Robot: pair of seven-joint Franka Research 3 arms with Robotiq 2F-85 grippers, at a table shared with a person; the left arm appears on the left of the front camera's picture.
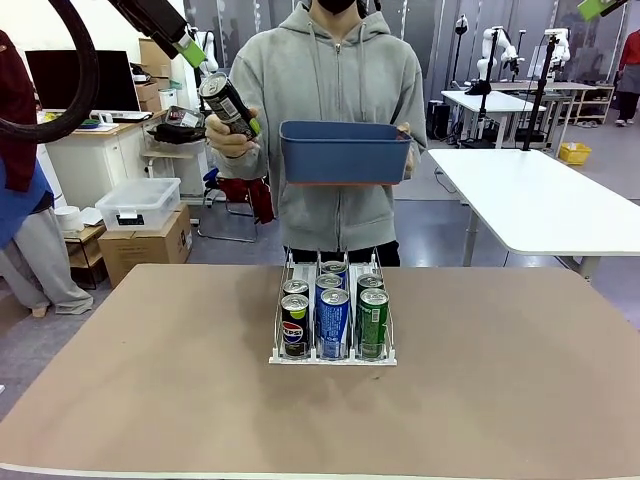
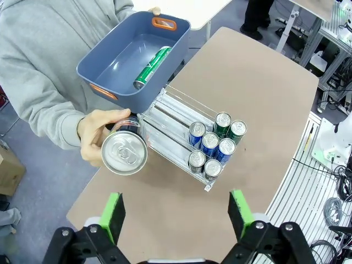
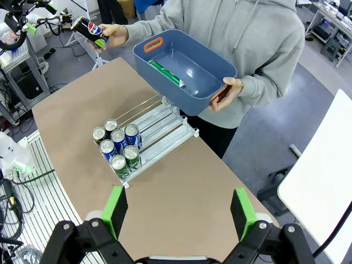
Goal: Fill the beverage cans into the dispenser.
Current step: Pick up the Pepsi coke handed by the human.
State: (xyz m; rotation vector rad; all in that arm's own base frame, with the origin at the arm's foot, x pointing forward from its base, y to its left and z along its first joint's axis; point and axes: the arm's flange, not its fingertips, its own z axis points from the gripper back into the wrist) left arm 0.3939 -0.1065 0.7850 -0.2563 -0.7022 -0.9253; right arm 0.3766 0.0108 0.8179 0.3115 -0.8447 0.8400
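1. The left jaws are spread wide in our left wrist view, their green pads (image 2: 113, 213) well apart and pinching nothing.
2. Beyond them we see a black Pepsi can (image 2: 124, 152), its silver top turned toward the camera, held up in the person's hand (image 2: 93, 135).
3. From the front we see that can tilted at chest height, close beside the left arm's green-tipped finger (image 1: 192, 52). We cannot tell whether they touch.
4. The right jaws are also spread, high above the surface (image 3: 181, 181), with nothing between their pads (image 3: 115, 204).
5. The dispenser (image 1: 333, 359) stands at the middle of the surface with seven upright cans packed at its near end.
6. We count two cans in the left lane, the front one (image 1: 294, 327) black with a Pepsi logo. Three blue cans (image 1: 333, 322) fill the middle lane and two green cans (image 1: 373, 322) stand in the right lane.
7. The person's other hand (image 3: 224, 92) holds a blue bin (image 1: 345, 152) in the air at the far end of the dispenser.
8. One green can (image 2: 151, 67) lies on its side in the bin.
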